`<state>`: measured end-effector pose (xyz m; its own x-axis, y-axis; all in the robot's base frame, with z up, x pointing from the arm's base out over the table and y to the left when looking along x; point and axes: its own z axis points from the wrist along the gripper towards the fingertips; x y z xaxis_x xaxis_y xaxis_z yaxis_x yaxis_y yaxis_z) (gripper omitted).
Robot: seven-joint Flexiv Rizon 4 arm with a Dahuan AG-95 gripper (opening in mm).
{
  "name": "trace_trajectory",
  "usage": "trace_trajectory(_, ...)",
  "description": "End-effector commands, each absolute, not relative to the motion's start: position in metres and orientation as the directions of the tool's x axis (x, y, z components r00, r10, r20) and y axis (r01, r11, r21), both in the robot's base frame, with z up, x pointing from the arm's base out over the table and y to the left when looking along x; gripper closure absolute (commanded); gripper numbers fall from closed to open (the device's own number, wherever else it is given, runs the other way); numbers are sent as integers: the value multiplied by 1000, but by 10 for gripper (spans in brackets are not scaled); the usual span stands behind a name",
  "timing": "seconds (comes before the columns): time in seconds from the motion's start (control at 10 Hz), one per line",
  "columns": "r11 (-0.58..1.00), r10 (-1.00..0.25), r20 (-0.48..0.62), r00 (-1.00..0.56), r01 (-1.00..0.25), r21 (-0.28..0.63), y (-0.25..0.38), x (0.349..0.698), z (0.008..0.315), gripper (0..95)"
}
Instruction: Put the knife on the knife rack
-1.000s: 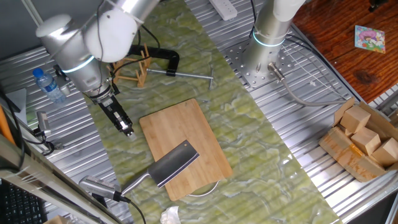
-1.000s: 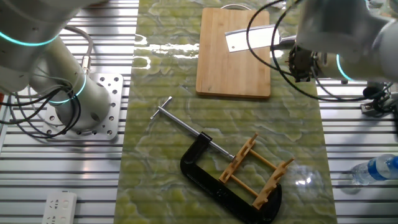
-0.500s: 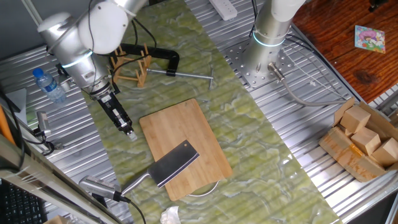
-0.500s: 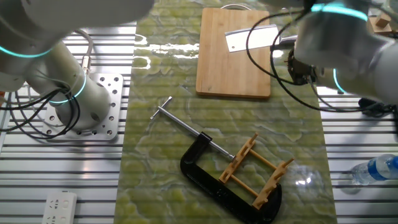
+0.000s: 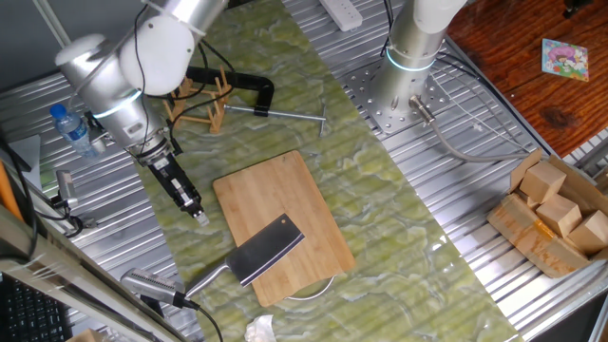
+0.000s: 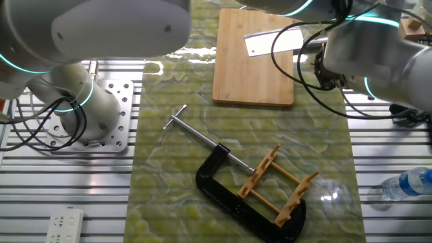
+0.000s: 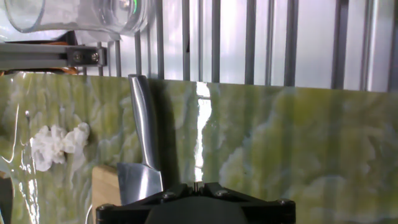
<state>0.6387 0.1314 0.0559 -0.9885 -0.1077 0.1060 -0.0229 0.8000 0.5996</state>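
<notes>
The knife lies flat at the near end of the bamboo cutting board [image 5: 285, 204]. Its dark blade [image 5: 267, 249] rests on the board and its silver handle [image 5: 206, 282] sticks out over the green mat. In the hand view the handle [image 7: 144, 127] lies ahead and left of my fingertips. My gripper [image 5: 198, 215] hangs over the mat left of the board, shut and empty; in the hand view [image 7: 196, 185] its jaws meet. The knife rack [image 5: 202, 103] stands at the far end, inside a black C-clamp [image 5: 243, 85]. It also shows in the other fixed view [image 6: 277, 186].
A water bottle [image 5: 73, 129] stands on the metal slats left of my arm. A clear glass [image 7: 81, 14] lies beyond the knife handle, and crumpled white paper [image 7: 56, 144] lies on the mat. A second robot base [image 5: 404, 71] and a box of wooden blocks [image 5: 553, 214] are to the right.
My gripper has slid a little toward the near side, closer to the knife handle, staying shut. The knife, board and rack have not moved.
</notes>
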Motion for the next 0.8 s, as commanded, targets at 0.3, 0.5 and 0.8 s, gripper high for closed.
trace_trajectory(0.3, 774, -104, 112, -988, -10, 633, 139, 643, 46, 760)
trace_trajectory(0.5, 756, -98, 118, -988, 3, 654, 145, 644, 42, 760)
trace_trajectory(0.8, 745, -96, 122, -988, 10, 667, 153, 644, 36, 760)
